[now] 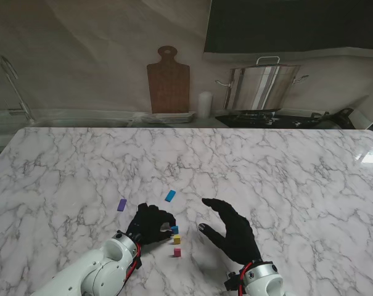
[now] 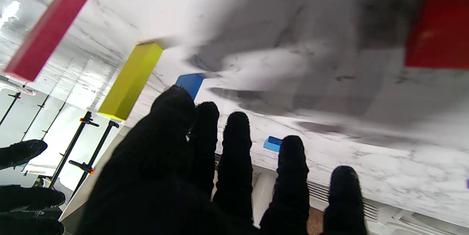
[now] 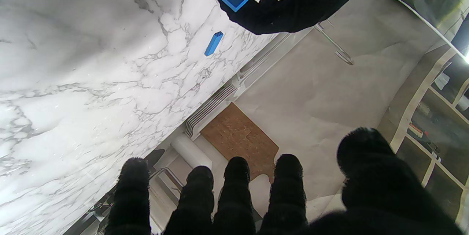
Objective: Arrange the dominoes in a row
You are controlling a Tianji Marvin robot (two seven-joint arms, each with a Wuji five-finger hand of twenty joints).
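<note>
Left hand [image 1: 150,224] partly open beside blue domino [image 1: 174,229], right hand [image 1: 231,229] spread empty, red block [image 2: 438,28] only in left wrist view

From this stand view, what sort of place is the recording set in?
Probably a kitchen, or a mock-up of one: a marble-look countertop, a steel stockpot on a stove, and a wooden cutting board against the wall.

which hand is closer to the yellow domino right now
Left. The left hand has its fingertips at the blue domino right beside the yellow domino; the right hand hovers open, farther off.
</note>
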